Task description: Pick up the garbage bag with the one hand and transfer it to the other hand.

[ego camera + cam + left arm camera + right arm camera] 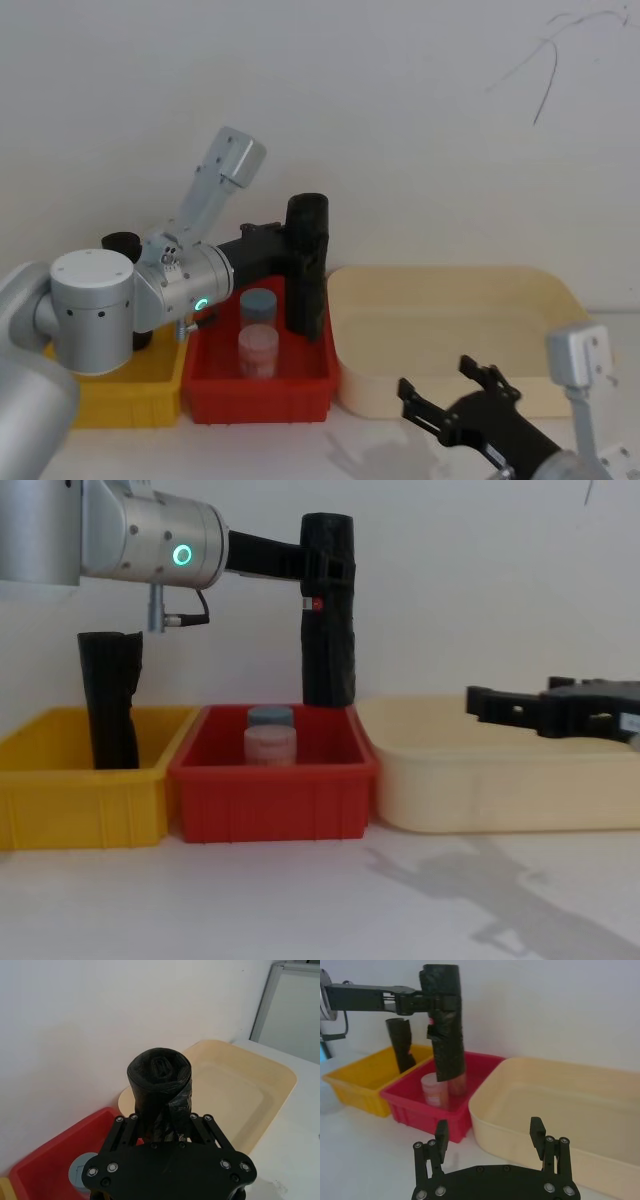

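The garbage bag (328, 620), a tall black wrinkly roll with a small red-and-white label, hangs upright over the back right part of the red bin (270, 790). Its lower end is about level with the bin's rim. My left gripper (325, 565), on the arm with the green ring, is shut on the roll's upper part; the same grip shows in the left wrist view (162, 1122) and from the head (300, 245). My right gripper (437, 375) stands open and empty low at the front of the cream tray (450, 330), apart from the bag (445, 1025).
Two small jars (258, 350) stand in the red bin below the bag. A yellow bin (80, 790) to its left holds another black roll (110, 700) standing upright. The wide cream tray (500, 780) lies to the right, against a white wall.
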